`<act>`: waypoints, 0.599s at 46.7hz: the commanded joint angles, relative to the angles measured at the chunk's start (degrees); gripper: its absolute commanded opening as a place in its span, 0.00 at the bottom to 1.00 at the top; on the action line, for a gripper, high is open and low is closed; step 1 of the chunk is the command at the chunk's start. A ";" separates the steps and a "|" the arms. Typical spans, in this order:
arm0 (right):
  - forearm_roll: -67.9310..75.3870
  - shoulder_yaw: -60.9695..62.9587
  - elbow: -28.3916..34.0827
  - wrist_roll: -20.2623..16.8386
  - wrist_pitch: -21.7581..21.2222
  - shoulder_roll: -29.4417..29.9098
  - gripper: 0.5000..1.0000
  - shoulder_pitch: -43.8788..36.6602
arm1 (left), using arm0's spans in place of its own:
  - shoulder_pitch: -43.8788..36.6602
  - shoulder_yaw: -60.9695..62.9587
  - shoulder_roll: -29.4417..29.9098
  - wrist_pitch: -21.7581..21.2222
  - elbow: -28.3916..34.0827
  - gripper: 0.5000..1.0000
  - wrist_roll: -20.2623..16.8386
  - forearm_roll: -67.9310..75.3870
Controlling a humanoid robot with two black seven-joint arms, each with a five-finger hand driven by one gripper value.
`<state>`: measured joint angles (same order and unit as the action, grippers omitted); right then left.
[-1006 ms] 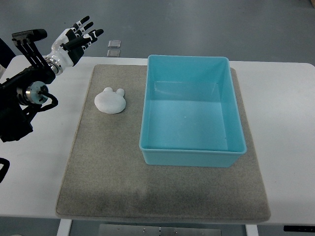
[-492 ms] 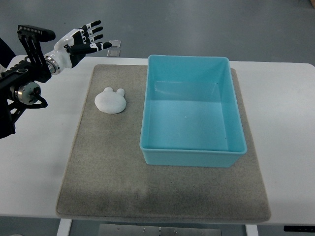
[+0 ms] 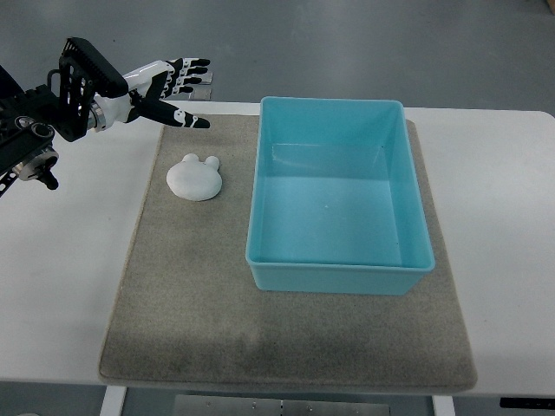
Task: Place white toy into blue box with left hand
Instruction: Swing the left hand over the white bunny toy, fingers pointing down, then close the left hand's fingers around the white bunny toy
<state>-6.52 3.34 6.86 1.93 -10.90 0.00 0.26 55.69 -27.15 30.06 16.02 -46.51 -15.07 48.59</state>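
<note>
The white toy (image 3: 195,178), a flat rounded shape with two small ears, lies on the grey mat (image 3: 173,295) left of the blue box (image 3: 339,276). The box is an empty light-blue rectangular tub standing on the mat's right half. My left hand (image 3: 178,91) hovers over the mat's far left corner, behind and slightly left of the toy, apart from it. Its black-and-white fingers (image 3: 186,120) are spread and hold nothing. The left arm (image 3: 52,117) comes in from the upper left. The right arm is out of the picture.
The mat lies on a white table (image 3: 503,217). Two small square pads (image 3: 201,84) sit on the floor beyond the table's far edge, near my left hand.
My left hand has swung rightward and down toward the mat's far left corner, turning so its fingers point right, closer to the toy. The toy and box have not moved.
</note>
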 commanded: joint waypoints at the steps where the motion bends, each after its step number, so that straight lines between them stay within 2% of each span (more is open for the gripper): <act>1: 0.02 0.00 0.00 0.00 0.00 0.00 0.87 0.00 | 0.03 -0.01 0.43 0.76 -0.07 0.98 0.04 4.57; 23: 0.02 0.00 0.00 0.00 0.00 0.00 0.87 0.00 | 0.73 3.33 5.26 1.11 -8.77 0.98 -0.05 17.58; 28: 0.02 0.00 0.00 0.00 0.00 0.00 0.87 0.00 | 1.43 3.42 6.67 3.66 -11.14 0.98 -0.05 20.31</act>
<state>-6.53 3.34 6.86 1.93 -10.90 0.00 0.27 56.67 -23.74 35.93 18.06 -56.45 -15.12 67.61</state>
